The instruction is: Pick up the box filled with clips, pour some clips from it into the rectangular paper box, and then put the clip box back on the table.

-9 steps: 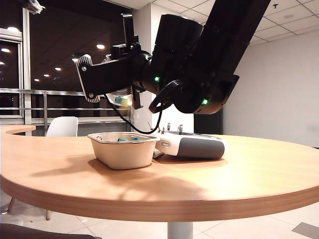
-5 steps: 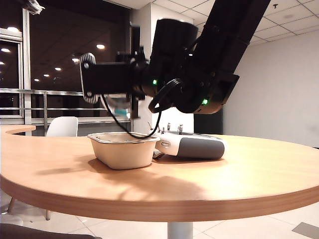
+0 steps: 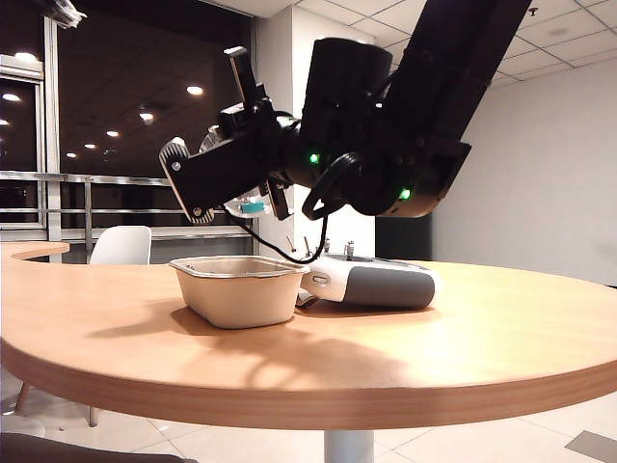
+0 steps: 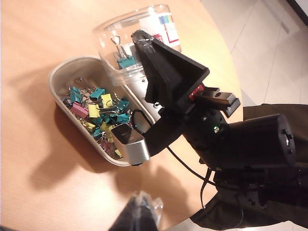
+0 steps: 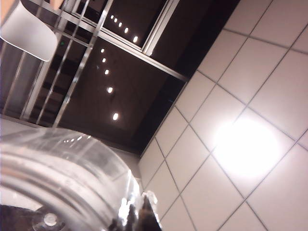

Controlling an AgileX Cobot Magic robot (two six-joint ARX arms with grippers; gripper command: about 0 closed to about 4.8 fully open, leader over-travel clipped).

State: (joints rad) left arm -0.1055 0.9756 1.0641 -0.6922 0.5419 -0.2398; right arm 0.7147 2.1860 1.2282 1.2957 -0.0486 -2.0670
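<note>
From where I stand, the round wood-grain worktop (image 3: 463,328) fills the foreground, its thick edge nearest me. On it sits the rectangular paper box (image 3: 239,287), and just behind and beside that lies a white-and-grey controller (image 3: 371,284) with little sticks on top.

Above the paper box hangs the right gripper (image 3: 253,201), carried by a heavy black arm that comes down from the upper right. Its fingers (image 4: 144,48) are clamped on the box filled with clips (image 4: 137,41), a clear round jar with a white barcode label, held in the air and tipped on its side with the mouth over the paper box. At least one teal clip shows inside the jar. Below the fingers, the clips (image 4: 98,113) already lie in a heap in the paper box: teal, yellow, pink and a few darker ones.

The right wrist view points upward, away from the worktop: the curved clear wall of the jar (image 5: 62,178) fills the near corner, and beyond it are ceiling tiles, a bright lamp and dark windows.

The left gripper (image 4: 138,214) is high above the worktop, well apart from the jar and the paper box. Only a blurred tip of it shows at the picture's edge, and its fingers are closed.
</note>
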